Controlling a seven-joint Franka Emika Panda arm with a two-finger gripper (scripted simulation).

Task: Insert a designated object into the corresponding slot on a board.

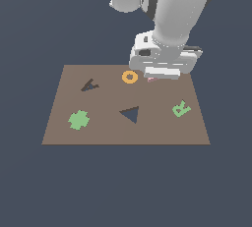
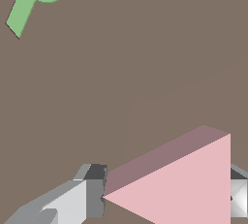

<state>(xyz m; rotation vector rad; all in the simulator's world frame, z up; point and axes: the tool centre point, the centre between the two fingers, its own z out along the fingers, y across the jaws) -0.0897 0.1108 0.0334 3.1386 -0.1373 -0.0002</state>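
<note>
Not much to read here — no printed text, labels, brands or numbers anywhere in either view. The only letter-like things are shapes: a flat green letter R piece (image 1: 181, 108) lying on the large flat brown square board (image 1: 162, 127), and a dark cutout shaped like the letter A (image 1: 89, 86) in the same board — that's it.
</note>
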